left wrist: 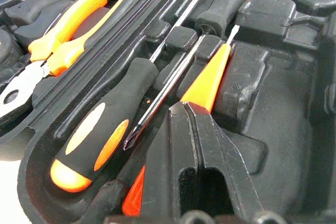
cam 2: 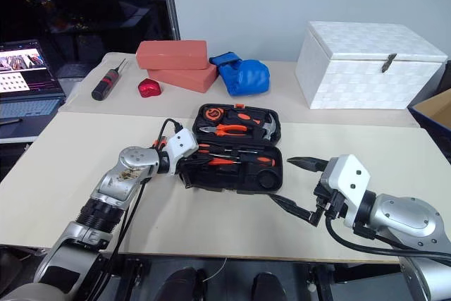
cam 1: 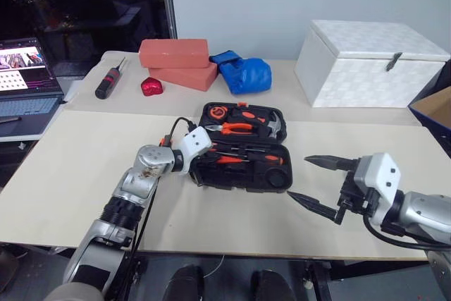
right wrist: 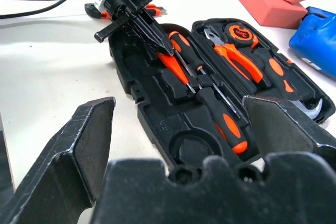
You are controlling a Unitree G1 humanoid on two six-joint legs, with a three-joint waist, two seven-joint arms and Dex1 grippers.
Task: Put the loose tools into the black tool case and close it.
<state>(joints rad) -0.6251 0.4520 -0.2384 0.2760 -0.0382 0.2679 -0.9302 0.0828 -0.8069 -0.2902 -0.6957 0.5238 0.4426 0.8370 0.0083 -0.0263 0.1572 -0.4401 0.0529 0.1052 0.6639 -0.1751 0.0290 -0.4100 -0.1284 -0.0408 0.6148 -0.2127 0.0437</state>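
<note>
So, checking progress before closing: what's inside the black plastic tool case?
Black plastic tool case: two orange-and-black screwdrivers, slim orange screwdriver, pliers. Left gripper covers part.

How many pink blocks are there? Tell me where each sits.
2. The lower block lies on the back table, left of the blue glove; the upper block is stacked on it. None look hidden.

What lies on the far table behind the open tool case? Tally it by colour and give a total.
Salmon-pink blocks: 2
Shiny red object: 1
Blue bundle: 1
White quilted box: 1
Black-and-red screwdriver: 1
Total: 6
</note>
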